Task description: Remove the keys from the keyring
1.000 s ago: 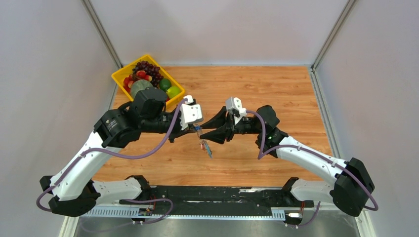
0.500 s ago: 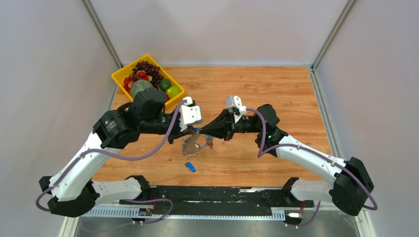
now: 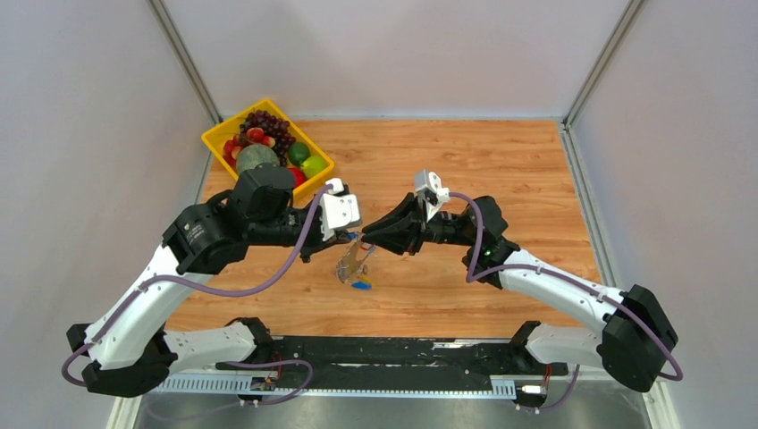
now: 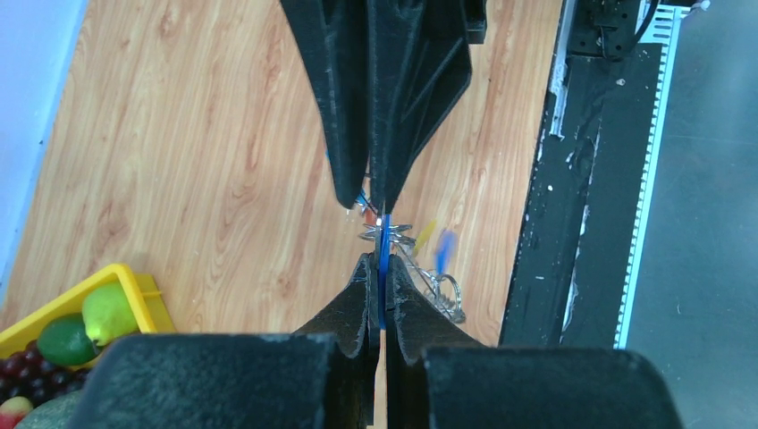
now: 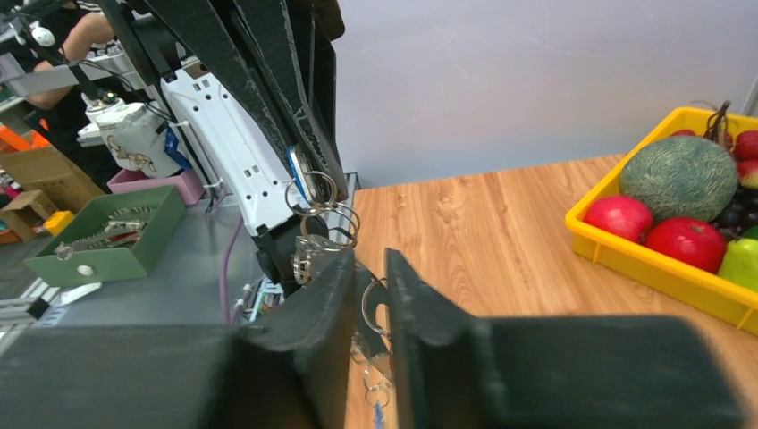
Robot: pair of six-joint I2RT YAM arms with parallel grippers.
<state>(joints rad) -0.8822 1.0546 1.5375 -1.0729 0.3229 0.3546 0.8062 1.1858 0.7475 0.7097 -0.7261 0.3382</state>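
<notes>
**Keyring (image 3: 349,264) held in the air above the wooden surface (image 3: 501,161), between the arms.** The left gripper (image 4: 379,266), fingers together, clamps the blue band (image 4: 384,239) as an anchor. The right gripper (image 5: 371,268) has its fingers narrowly apart around a small ring (image 5: 374,308); whether it grips cannot be told. The band runs edge-on from gripper to gripper, and the keys (image 3: 361,285) hang downward.

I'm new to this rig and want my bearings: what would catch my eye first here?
The two arms meet tip to tip above the middle of the wooden table: the left gripper clamps the blue band of the keyring, and the right gripper faces it from opposite. The keys dangle in a bunch beneath, and a yellow tray of fruit sits at the far left corner.
</notes>
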